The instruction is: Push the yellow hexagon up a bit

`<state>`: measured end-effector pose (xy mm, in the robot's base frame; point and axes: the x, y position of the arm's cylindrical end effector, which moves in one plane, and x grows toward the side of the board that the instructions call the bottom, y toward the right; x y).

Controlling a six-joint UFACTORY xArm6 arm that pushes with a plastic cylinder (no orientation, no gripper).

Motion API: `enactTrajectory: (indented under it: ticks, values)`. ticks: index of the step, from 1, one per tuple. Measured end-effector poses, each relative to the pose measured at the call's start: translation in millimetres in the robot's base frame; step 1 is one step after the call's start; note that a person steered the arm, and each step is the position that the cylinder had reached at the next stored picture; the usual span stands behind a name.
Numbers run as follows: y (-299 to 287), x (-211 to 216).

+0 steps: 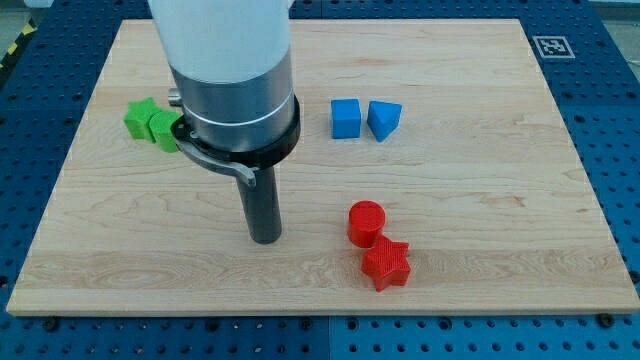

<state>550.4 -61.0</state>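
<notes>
No yellow hexagon shows in the camera view; it may be hidden behind the wide arm body. My tip [265, 238] rests on the wooden board [480, 200], left of centre and low. The red cylinder [366, 222] lies well to the tip's right, apart from it. The red star [386, 264] sits just below and to the right of the cylinder, touching it.
A green star [141, 116] and a green cylinder [163, 129] sit together at the upper left, partly behind the arm. A blue cube [345, 118] and a blue triangular block [384, 119] stand side by side above centre. A black-and-white marker [551, 46] lies at the board's top right corner.
</notes>
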Motion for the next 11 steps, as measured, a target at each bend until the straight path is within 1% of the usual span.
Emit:
enactTrajectory:
  ticks: [2,3,4,5,6,7,9,11]
  values:
    - [0.8,-1.2]
    - [0.8,-9.1]
    - [0.8,-49.1]
    - [-4.0,-102.0]
    - [-7.9,-115.1]
    - [-9.5,-118.8]
    - [-25.2,-152.1]
    - [-28.4,-178.1]
